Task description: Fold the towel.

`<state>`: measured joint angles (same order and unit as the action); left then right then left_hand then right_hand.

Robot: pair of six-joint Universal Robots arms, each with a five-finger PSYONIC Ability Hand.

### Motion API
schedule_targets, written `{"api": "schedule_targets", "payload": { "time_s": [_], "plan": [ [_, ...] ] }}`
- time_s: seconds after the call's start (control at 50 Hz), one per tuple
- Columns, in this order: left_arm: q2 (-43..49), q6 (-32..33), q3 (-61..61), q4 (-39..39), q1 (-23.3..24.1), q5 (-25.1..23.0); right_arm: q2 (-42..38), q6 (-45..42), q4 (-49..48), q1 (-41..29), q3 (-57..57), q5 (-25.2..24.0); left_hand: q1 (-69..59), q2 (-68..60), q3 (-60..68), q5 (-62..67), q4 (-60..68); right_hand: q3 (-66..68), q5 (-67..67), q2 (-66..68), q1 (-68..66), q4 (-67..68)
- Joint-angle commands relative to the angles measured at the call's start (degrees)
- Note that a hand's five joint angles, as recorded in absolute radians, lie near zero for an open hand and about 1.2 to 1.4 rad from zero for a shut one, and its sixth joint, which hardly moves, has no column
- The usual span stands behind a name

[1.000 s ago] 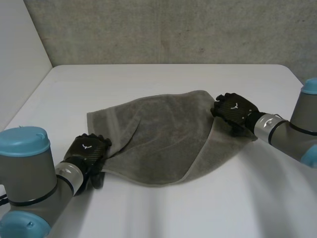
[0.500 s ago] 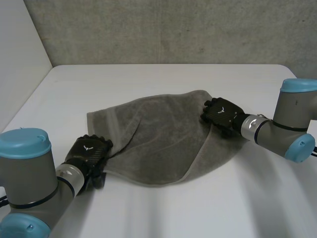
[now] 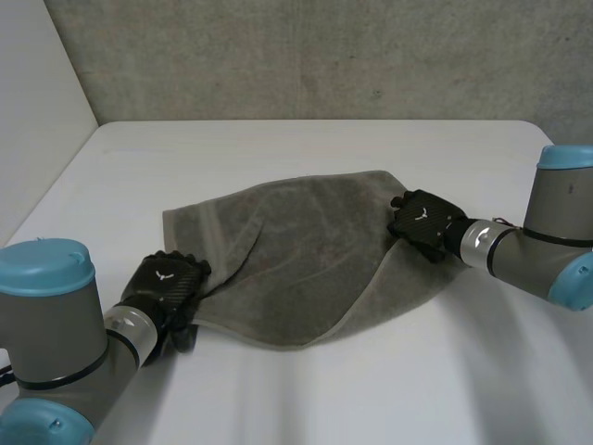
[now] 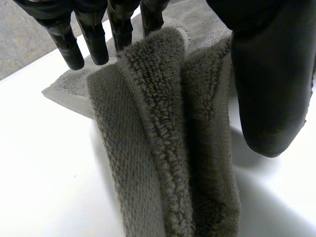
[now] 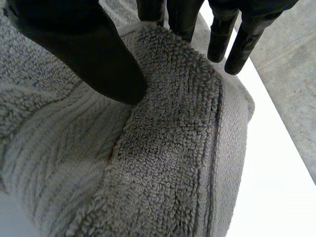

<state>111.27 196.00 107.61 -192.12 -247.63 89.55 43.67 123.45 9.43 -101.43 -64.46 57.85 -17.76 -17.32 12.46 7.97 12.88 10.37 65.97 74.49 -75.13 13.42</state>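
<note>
A grey towel (image 3: 296, 260) lies loosely doubled over on the white table (image 3: 278, 148), its top layer slanting from far right to near middle. My left hand (image 3: 165, 283) rests at the towel's near left corner. In the left wrist view a bunched ridge of towel (image 4: 163, 148) stands between its straight fingers (image 4: 94, 39) and its thumb (image 4: 266, 74), and the hand is open. My right hand (image 3: 422, 221) sits on the far right corner. There the thumb (image 5: 84, 44) presses the thick towel fold (image 5: 168, 138) against the fingers (image 5: 222, 34), so that hand is shut on the towel.
Bare white table runs all round the towel, widest at the front and on the right. A grey wall (image 3: 306, 56) stands behind the table's far edge. The table's left edge (image 3: 46, 195) slants past my left arm.
My right hand slid left onto the towel's far right corner and its fingers closed on the cloth, with the arm swinging in. My left hand has stayed where it was.
</note>
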Motion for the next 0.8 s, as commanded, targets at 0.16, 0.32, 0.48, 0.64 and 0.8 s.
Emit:
{"api": "schedule_targets", "payload": {
  "time_s": [0.16,0.32,0.48,0.64,0.8],
  "plan": [
    [0.09,-0.01,-0.12,-0.01,-0.75,0.10,8.36,5.14,-0.29,2.11,-9.37,0.07,0.48,0.04,-2.46,-0.69,-2.88,-0.37,4.03,5.51,-4.87,-3.42],
    [0.09,0.17,-0.21,-0.10,-1.01,0.19,16.01,12.52,-2.48,6.51,-16.75,-0.19,0.48,0.04,-2.46,-0.69,-2.88,-0.37,4.03,5.51,-4.87,-3.42],
    [0.00,0.17,-0.56,-0.28,-1.89,0.97,22.68,18.75,-8.28,10.81,-24.30,-1.60,-0.53,-0.97,-2.46,0.32,-2.88,-0.37,4.03,5.51,-4.87,-3.42],
    [-1.58,0.17,-0.91,-0.28,-2.77,3.00,23.92,20.87,-9.95,12.48,-26.94,-3.09,-1.54,-1.98,-2.46,1.33,-2.88,-0.37,4.03,5.51,-4.87,-3.42],
    [-1.76,0.08,-5.39,-0.45,-6.71,3.17,24.71,20.87,-10.04,12.40,-27.82,-3.18,7.76,7.32,-2.46,-7.97,-2.88,-0.37,4.03,5.51,-4.87,-3.42]
  ]
}}
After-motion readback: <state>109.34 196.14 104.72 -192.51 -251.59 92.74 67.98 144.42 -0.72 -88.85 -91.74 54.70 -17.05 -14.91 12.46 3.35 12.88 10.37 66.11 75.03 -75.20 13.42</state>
